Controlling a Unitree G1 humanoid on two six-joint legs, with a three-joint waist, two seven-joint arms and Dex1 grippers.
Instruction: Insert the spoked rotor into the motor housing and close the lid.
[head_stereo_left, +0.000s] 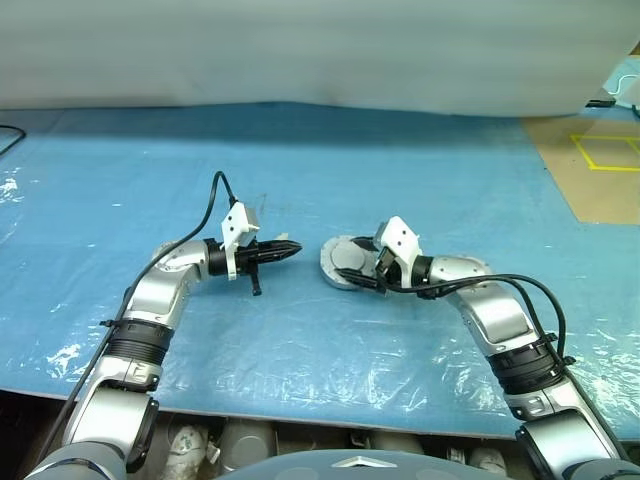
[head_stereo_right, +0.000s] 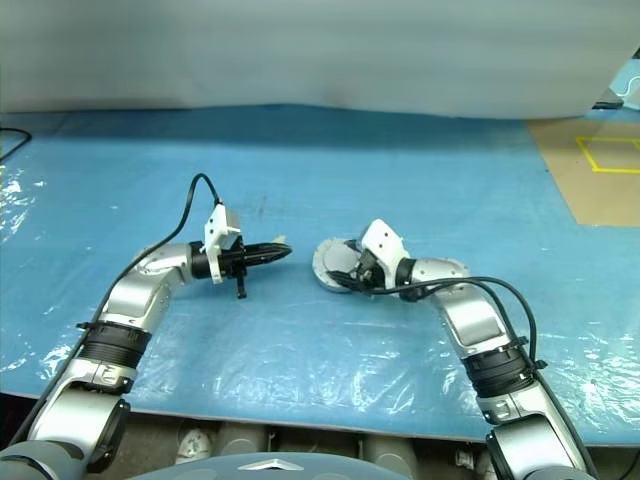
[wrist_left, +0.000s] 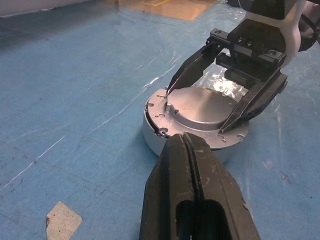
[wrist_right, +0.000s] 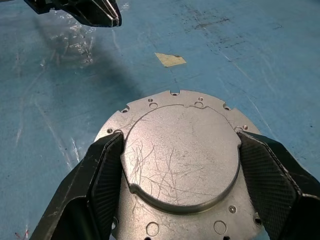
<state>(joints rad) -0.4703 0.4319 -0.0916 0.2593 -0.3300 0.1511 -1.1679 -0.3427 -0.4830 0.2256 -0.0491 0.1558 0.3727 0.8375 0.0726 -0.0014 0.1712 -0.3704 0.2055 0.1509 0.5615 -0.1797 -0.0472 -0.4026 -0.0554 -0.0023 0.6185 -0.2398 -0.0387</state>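
Right wrist view: I see my right gripper (wrist_right: 180, 165) spread wide, fingers touching both sides of the lid (wrist_right: 181, 160) seated on the motor housing (wrist_left: 152, 136) at frame centre, while my left gripper (head_stereo_left: 290, 250), pinched closed and empty, shows at the top-left corner.

Blue, scuffed surface (head_stereo_left: 420, 160) with a clear plastic sheet over part of it.

The motor housing (wrist_left: 155, 137) stands on the surface near the middle, its lid (wrist_right: 180, 160) seated flat on top, smooth raised face up with small bolt holes around the rim. A small tan scrap of tape (wrist_right: 170, 59) lies on the blue just beside the housing. Crinkled clear plastic sheet (head_stereo_left: 330, 370) lies over the near part and the left edge, catching the light. At the far right a brown cardboard panel (head_stereo_left: 590, 170) with a yellow taped outline rests on the surface.
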